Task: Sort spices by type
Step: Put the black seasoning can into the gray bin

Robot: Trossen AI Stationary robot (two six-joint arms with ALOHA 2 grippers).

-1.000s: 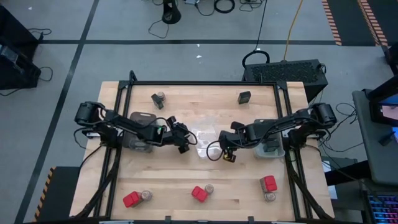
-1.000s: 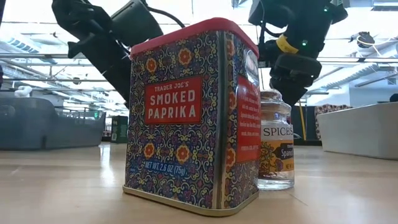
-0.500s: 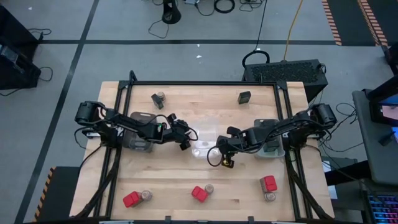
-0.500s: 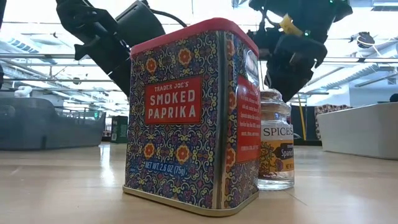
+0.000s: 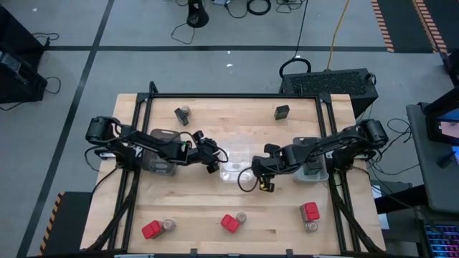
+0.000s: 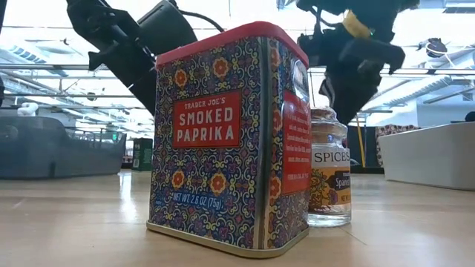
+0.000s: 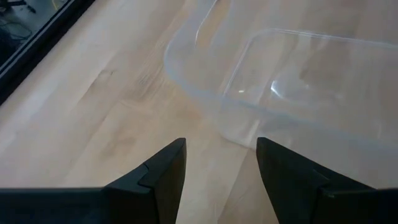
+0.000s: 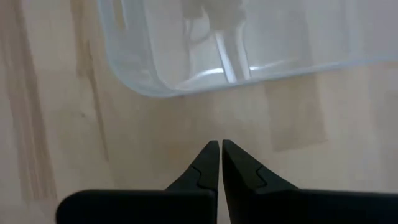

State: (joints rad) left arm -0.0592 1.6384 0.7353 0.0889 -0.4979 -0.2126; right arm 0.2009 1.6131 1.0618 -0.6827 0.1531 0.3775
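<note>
The spices stand around the table. Along the near edge are three red boxes (image 5: 150,229) (image 5: 229,223) (image 5: 310,211), each with a round jar (image 5: 168,225) (image 5: 242,216) (image 5: 312,226) beside it. At the far side are two black boxes (image 5: 181,115) (image 5: 282,111) and one jar (image 5: 186,110). A clear tray (image 5: 233,163) lies mid-table. My left gripper (image 7: 221,146) is open just left of the tray, with nothing between its fingers. My right gripper (image 8: 220,144) is shut over bare wood at the tray's near right side.
A grey tray (image 5: 163,163) lies under my left arm and a pale one (image 5: 315,169) under my right arm. In the low view the middle red box (image 6: 223,133) and its jar (image 6: 329,167) fill the foreground. A black frame (image 5: 237,96) borders the table.
My right gripper has rolled a little about its own line and edged slightly upward, staying shut beside the clear tray. No spice container and no tray has moved.
</note>
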